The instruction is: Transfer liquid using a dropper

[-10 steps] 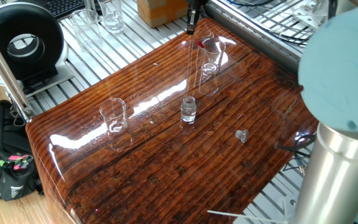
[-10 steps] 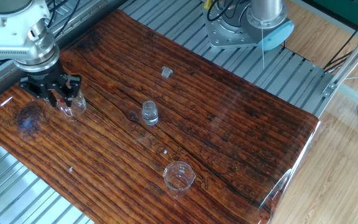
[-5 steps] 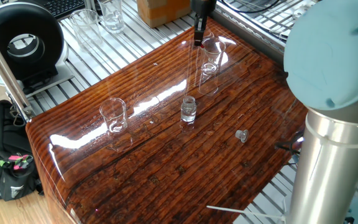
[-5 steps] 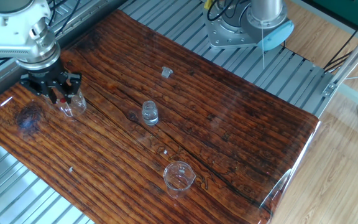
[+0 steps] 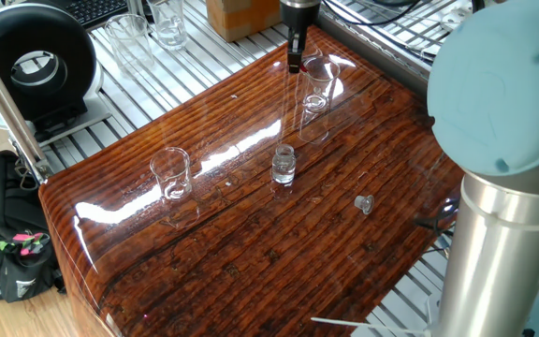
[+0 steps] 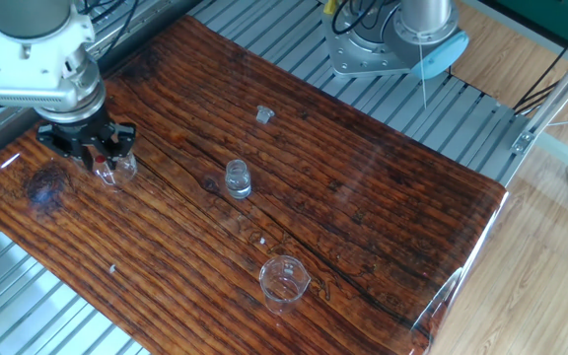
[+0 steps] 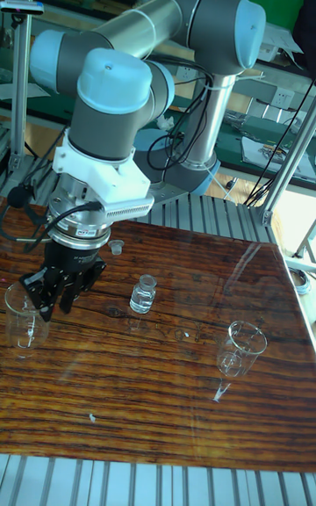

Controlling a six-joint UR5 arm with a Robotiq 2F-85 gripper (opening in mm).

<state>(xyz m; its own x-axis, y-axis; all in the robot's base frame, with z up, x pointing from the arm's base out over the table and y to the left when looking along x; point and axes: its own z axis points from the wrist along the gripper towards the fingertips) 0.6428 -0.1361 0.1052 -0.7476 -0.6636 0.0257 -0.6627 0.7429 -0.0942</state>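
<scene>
Entry, read left to right in the other fixed view.

Far left: my gripper [image 6: 94, 158] is down at the mouth of the tall glass cylinder [image 6: 118, 171], which stands near the left end of the table [image 6: 383, 197]. The dropper [image 6: 100, 156] stands in that cylinder. Its red bulb shows between my fingers [image 6: 77, 150], just above the rim. The fingers are set narrow, one on each side of the bulb. I cannot tell from any view whether they already press on it or sit just clear. The one fixed view gives the same reading: red bulb right at the fingertips, cylinder directly below. The thin tube itself is too faint to trace with confidence.

Centre: a small vial [image 6: 238, 178] stands upright, well apart from the cylinder, open at the top. A small cap [image 6: 264, 115] lies alone beyond it, not touching anything.

Right of centre, nearer the front edge: a small beaker [image 6: 284, 279], upright, well apart from the vial.

Liquid: the small vial holds some, clear; I cannot make it out in any other vessel here; the glass is too clear and small.

Progress, my judgement: early. The dropper is not yet out of its cylinder, and nothing shows it has been carried to any other vessel. Remaining: secure the bulb, lift the dropper out, draw liquid, carry it to the receiving vessel, release. Which of the two is the source I cannot say.
</scene>
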